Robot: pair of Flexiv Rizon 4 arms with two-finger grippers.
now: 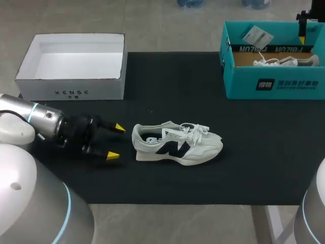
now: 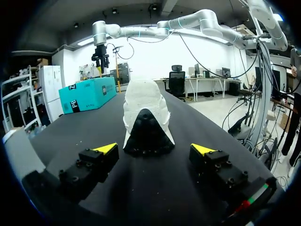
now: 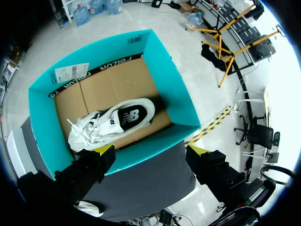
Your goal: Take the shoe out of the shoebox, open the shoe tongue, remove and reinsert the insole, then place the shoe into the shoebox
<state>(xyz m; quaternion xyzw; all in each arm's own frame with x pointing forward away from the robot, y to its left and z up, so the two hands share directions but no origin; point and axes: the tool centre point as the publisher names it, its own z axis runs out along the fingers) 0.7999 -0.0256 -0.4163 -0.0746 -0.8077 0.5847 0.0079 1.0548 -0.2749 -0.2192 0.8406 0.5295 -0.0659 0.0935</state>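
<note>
The shoe (image 1: 177, 143) is sitting on the mat (image 1: 254, 168), heel just ahead of my wide-open left claw (image 1: 116, 142). My right claw (image 3: 151, 151) is hanging open over the teal box (image 3: 170, 80). Pushing low, I am risking sliding the shoe away.

There are two white low-top sneakers with dark side logos. One sneaker (image 1: 177, 144) lies on the single black worktop (image 1: 264, 152), and the second sneaker (image 3: 110, 122) sits inside a box. There are two open cardboard boxes, one teal shoebox (image 1: 274, 84) and one white box (image 1: 71, 91). One white paper tag (image 1: 258, 35) lies in the teal shoebox. There are two end effectors, the left end effector (image 1: 116, 142) and the right end effector (image 3: 151, 153). Each has two yellow-tipped fingers, making four yellow tips in all.
</note>
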